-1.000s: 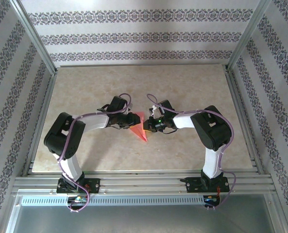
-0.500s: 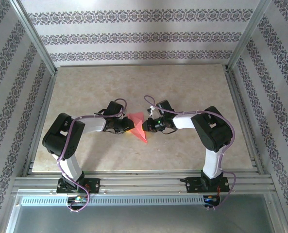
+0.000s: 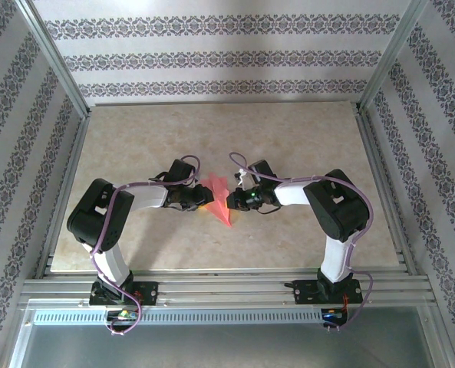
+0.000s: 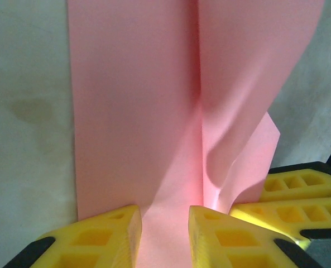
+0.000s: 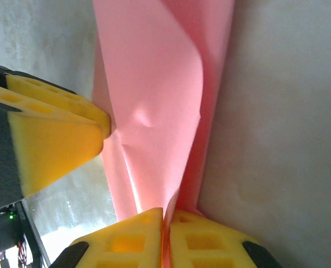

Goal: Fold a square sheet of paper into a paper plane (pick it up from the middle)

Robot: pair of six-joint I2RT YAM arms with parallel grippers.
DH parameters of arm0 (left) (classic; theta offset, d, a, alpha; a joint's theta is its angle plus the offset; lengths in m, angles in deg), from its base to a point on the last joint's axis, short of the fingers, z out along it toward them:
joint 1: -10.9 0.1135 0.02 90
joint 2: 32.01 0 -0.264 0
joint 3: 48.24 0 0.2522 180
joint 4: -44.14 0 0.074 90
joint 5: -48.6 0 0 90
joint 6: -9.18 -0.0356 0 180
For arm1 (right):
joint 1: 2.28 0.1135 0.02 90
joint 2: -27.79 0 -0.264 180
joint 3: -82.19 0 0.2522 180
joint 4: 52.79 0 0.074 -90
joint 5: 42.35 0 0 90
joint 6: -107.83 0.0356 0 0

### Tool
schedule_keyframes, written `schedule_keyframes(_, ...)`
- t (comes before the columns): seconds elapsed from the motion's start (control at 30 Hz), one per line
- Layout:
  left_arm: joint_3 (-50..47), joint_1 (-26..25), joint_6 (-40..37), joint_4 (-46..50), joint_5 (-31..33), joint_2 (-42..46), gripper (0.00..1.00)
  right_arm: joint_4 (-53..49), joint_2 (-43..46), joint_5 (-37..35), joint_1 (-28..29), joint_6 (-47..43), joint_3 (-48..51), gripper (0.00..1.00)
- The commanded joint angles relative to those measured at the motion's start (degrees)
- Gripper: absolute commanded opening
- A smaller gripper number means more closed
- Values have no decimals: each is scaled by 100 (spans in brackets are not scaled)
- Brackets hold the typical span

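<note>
The paper plane (image 3: pixel 221 201) is a pink-red folded sheet lying mid-table, its sharp tip pointing toward the near right. A central crease runs up the paper plane (image 4: pixel 137 111) in the left wrist view, and the right half curls upward. My left gripper (image 3: pixel 203 201) is at its left edge. The left gripper (image 4: pixel 165 231) is open, fingers apart, with flat paper showing in the gap. My right gripper (image 3: pixel 232 202) meets it from the right. The right gripper (image 5: pixel 166 226) is shut on a raised flap of the paper plane (image 5: pixel 159 111).
The beige marbled table (image 3: pixel 304 138) is bounded by metal frame rails (image 3: pixel 380 184) on both sides and along the near edge. Patterned walls enclose the back and sides. The two grippers' fingers nearly touch over the paper.
The left gripper has drawn back a little to the left, off the paper's middle to its edge. The right gripper stays pinched on the flap, which stands slightly higher.
</note>
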Motion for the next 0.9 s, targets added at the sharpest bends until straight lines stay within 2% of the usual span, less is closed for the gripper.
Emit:
schedule_keyframes(0.0,-50,30,34,364,304,-173,31,40,83,-125,28,157,113,12)
schedule_keyframes(0.4,9,34,-11,396,239,-200,32,-68,-53,-89,-34,144,-53,11)
schedule_keyframes(0.63,30,31,-58,437,188,-260,32,-128,-113,15,-51,120,-176,14)
schedule_keyframes(0.87,57,34,-81,465,167,-278,32,-241,-80,15,-60,3,-260,10)
